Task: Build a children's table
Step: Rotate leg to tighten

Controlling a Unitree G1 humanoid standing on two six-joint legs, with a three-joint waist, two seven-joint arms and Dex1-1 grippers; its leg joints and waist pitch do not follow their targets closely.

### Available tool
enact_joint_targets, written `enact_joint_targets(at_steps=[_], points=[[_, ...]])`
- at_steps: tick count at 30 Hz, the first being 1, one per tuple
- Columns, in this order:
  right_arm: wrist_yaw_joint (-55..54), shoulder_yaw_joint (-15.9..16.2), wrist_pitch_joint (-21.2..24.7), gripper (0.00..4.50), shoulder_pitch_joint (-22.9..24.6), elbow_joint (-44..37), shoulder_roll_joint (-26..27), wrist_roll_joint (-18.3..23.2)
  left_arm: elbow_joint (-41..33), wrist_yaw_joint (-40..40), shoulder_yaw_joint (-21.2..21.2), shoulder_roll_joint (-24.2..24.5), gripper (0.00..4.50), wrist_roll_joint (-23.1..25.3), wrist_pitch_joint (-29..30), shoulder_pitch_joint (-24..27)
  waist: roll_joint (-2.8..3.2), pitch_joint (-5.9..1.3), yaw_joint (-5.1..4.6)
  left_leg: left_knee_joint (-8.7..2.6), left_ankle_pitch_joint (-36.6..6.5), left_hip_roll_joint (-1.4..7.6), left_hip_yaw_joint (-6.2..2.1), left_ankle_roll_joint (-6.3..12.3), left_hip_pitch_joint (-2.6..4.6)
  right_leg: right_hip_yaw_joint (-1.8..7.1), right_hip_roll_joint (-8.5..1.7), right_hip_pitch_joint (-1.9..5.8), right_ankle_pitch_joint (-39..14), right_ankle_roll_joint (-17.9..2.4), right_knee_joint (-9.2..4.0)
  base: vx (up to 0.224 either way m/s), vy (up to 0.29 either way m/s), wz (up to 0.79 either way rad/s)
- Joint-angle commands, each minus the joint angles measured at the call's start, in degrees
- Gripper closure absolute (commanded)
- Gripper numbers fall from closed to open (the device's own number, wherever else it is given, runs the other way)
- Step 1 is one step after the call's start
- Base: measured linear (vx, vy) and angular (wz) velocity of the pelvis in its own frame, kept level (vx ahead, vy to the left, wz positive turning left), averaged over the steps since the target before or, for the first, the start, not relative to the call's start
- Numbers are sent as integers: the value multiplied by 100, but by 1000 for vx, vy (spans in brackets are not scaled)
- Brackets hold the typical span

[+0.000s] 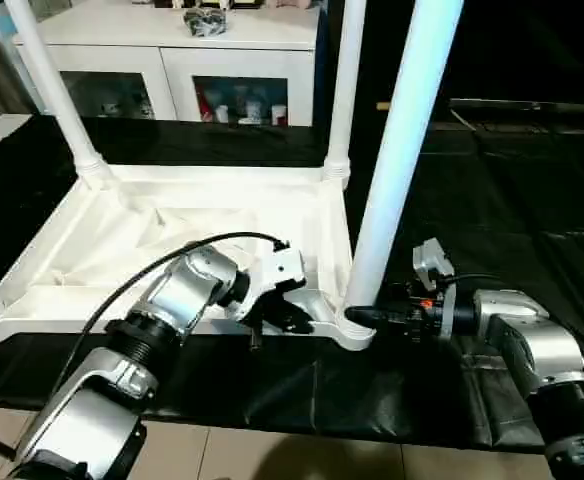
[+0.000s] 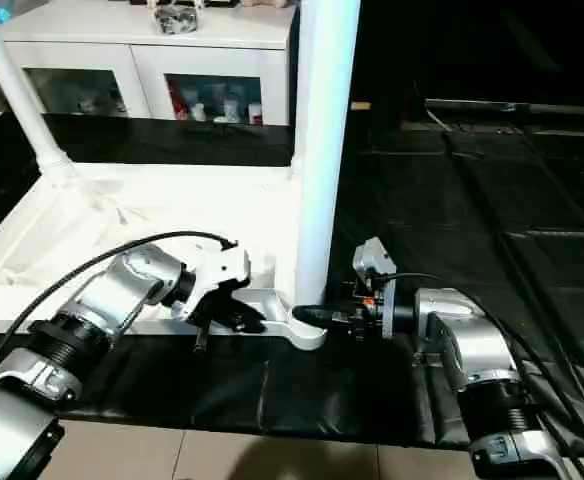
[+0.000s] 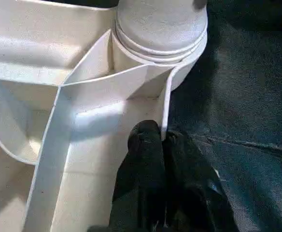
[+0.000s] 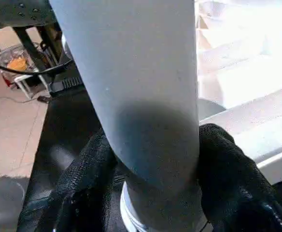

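Note:
The children's table top [image 1: 172, 230] lies upside down on a black mat, ribbed side up. Two white legs [image 1: 57, 90] [image 1: 344, 80] stand upright in its far corner sockets. A third leg [image 1: 397, 150] stands in the near right socket [image 1: 352, 330]. My right gripper [image 1: 357, 317] is closed around this leg's base from the right, and its black fingers [image 4: 228, 164] press on both sides of the leg [image 4: 141, 87]. My left gripper [image 1: 277, 322] is shut on the top's thin front rim [image 3: 166, 104], just left of that socket.
A white glass-door cabinet [image 1: 172, 70] stands behind the table top. The black mat [image 1: 512, 200] stretches to the right and back. Tiled floor [image 1: 302, 460] runs along the mat's near edge. A black cable [image 1: 142, 275] loops over my left forearm.

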Motion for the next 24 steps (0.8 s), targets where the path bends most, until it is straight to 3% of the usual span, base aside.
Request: enact_joint_targets(at_steps=[1, 3, 16, 24], points=[[-50, 307, 188, 239, 83, -137, 336, 95, -7, 422, 104, -236, 450, -42, 97, -101, -66, -340, -21, -454, -1241, 107, -17, 323, -15, 240, -253, 301, -2430, -868, -485, 0, 0, 0], [-362, 268, 142, 239, 69, -67, 465, -1, 0, 554, 144, -301, 450, -49, 185, -105, -91, -334, -47, -461, -1254, 107, -17, 310, -22, 239, -249, 299, -2444, -861, -486, 0, 0, 0], [-1641, 154, 90, 247, -193, 364, 992, -385, -45, 1092, 356, -458, 450, -78, 508, -90, -80, -309, -298, -469, -1484, 70, -46, 293, -48, 205, -249, 290, -2842, -726, -545, 0, 0, 0], [-2719, -52, -113, 250, -462, 833, 1483, -592, -48, 1687, 523, -733, 450, -59, 705, -101, -72, -320, -389, -480, -1452, 79, -53, 269, -55, 214, -250, 285, -2590, -828, -521, 0, 0, 0]])
